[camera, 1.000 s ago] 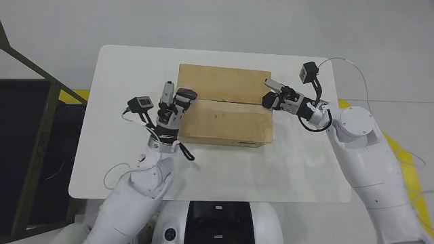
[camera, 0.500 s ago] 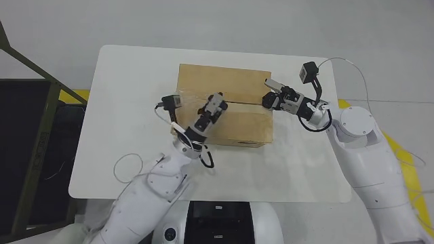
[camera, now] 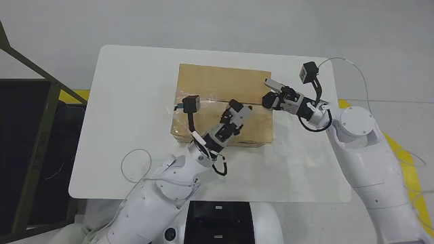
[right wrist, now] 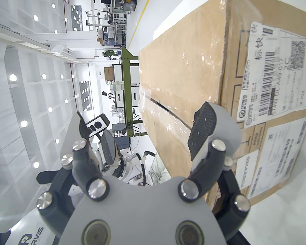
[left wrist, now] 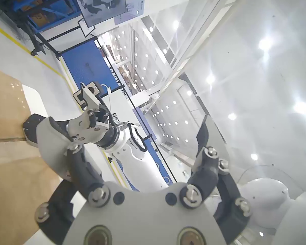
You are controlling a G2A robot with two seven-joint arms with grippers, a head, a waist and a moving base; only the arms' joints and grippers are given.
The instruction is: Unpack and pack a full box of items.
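Note:
A closed brown cardboard box (camera: 220, 88) (right wrist: 191, 59), its top seam taped, lies in the middle of the white table (camera: 122, 108). White shipping labels (right wrist: 275, 77) cover its right end face. My left gripper (camera: 239, 110) (left wrist: 125, 138) hovers open over the front half of the box top (left wrist: 5, 133), holding nothing. At the right end of the seam, my right gripper (camera: 267, 93) (right wrist: 155, 138) is open and holds nothing. One of its fingers (right wrist: 204, 128) is at the end face's top edge. The left wrist view shows the right gripper (left wrist: 91, 126) farther off.
A green metal frame (camera: 27, 74) and a dark surface (camera: 27, 142) stand off the table's left side. Bare table lies to the left of the box and in front of it. A thin cable (camera: 129, 166) loops by the left arm.
My left arm has swung right, from beside the box's left end to over the front half of its top. The right arm and the box have stayed put.

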